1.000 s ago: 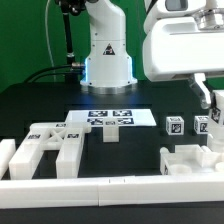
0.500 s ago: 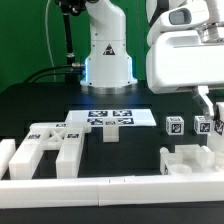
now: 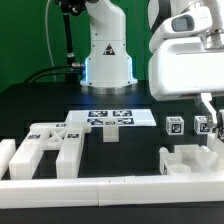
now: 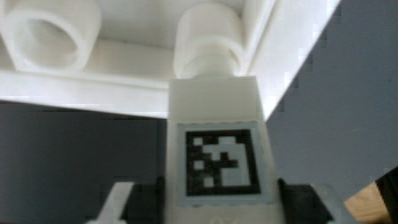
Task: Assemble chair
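Observation:
In the wrist view my gripper [image 4: 217,200] is shut on a white chair leg [image 4: 219,130] that carries a black-and-white tag. The leg's far end meets a round post on a blocky white chair part [image 4: 89,45]. In the exterior view the gripper [image 3: 208,108] hangs at the right edge, above a tagged cube-ended piece [image 3: 204,125] and a low white chair part [image 3: 186,160]. The picture's edge cuts off much of the grip there. Another tagged cube sits just to its left. A big white frame part [image 3: 45,145] lies at the front left.
The marker board [image 3: 110,117] lies flat in the middle, in front of the robot base [image 3: 107,55]. A small white block [image 3: 110,133] sits just before it. A plain white border rail [image 3: 100,186] runs along the front edge.
The hand has shifted toward the exterior view's right and a little lower. The loose parts have not moved.

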Robot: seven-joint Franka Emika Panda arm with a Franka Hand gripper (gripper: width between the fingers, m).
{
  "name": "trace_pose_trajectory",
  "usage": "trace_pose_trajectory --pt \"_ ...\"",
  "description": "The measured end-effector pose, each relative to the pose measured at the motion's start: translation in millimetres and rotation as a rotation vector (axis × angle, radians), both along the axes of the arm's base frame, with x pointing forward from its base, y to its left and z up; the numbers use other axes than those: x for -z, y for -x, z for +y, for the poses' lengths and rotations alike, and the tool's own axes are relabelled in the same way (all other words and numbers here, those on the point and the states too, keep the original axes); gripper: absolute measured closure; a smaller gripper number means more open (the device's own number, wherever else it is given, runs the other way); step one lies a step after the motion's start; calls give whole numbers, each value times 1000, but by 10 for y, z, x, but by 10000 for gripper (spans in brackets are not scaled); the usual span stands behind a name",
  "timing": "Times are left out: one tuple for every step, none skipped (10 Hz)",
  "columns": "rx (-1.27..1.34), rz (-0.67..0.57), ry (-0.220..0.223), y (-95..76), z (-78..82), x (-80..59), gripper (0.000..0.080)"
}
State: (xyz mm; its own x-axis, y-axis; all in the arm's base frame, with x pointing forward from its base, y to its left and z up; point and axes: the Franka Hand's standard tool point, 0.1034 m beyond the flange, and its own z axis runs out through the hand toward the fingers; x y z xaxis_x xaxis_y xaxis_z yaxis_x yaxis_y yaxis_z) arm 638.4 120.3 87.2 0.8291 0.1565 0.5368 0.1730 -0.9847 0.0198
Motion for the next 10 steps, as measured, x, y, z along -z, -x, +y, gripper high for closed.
trace_pose_trajectory --pt "0 5 1 12 -1 33 512" --pt "-2 0 1 14 12 51 512" --pt "-2 -23 -1 1 12 51 512" --pt "-2 -45 -2 -1 9 54 512" --pt "-2 -55 -3 -5 13 54 512" --pt "-3 -58 -4 -7 15 52 512" --pt "-3 -59 -3 -8 14 52 512" --pt "-4 -59 -3 -8 14 52 512" --pt "-4 -58 -2 -8 14 52 512" --pt "-4 -58 -2 -8 14 52 331"
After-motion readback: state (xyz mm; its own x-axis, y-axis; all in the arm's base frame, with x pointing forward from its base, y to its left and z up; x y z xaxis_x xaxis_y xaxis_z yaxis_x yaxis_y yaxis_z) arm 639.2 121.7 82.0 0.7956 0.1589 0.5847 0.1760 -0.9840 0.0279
